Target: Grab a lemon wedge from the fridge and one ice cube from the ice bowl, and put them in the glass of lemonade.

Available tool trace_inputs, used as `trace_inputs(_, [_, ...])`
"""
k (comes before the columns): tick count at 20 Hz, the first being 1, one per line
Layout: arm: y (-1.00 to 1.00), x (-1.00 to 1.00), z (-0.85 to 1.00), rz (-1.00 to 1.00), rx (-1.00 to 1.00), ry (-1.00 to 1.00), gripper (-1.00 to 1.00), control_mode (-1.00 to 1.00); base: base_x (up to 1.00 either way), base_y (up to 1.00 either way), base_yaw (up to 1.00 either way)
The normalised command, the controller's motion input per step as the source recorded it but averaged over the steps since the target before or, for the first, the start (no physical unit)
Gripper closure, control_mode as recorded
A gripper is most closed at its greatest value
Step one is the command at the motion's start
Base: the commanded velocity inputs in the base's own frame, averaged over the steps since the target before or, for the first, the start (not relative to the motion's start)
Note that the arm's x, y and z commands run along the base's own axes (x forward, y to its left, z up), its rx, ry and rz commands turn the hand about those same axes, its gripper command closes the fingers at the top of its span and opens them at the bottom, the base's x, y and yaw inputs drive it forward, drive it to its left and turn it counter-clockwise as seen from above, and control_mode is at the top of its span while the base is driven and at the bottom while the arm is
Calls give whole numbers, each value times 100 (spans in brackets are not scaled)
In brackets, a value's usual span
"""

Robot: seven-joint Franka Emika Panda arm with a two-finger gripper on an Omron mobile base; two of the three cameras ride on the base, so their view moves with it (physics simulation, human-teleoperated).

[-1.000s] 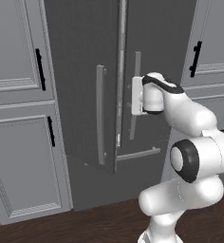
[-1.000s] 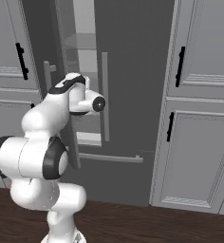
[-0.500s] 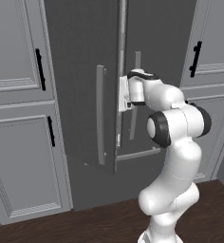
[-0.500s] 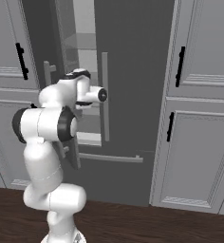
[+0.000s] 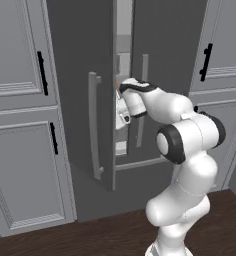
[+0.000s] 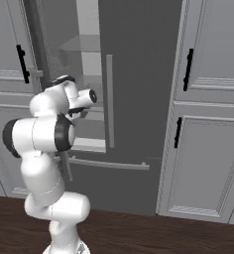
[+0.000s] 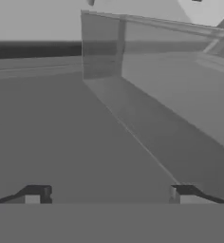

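Gripper [image 7: 107,194] wide apart, inside fridge [image 5: 80,60] gap

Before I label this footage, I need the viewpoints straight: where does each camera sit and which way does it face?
Left base view: behind the arm's left, facing the fridge; arm rises lower right.
Right base view: behind its right, same fridge; arm lower left.
Hand view: on the hand, looking along the open end effector into the pale fridge interior; fingertips at bottom.
Both base views share the fridge's left door ajar and the cabinets beside it.
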Motion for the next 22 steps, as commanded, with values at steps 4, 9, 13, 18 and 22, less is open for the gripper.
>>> trace_inputs(4, [100,-92,0,29,0,-6,-100,-100,0,0,0])
trace_inputs(9, [91,-89,6,21,0,-21,-100,-100,0,0,0])
trace_inputs(13, [35,-59,9,10,-2,-40,-100,-100,0,0,0])
trace_inputs(18, [-92,-34,24,0,-17,-45,-100,-100,0,0,0])
trace_inputs(22, [-100,-1,49,0,-32,-70,-100,-100,0,0,0])
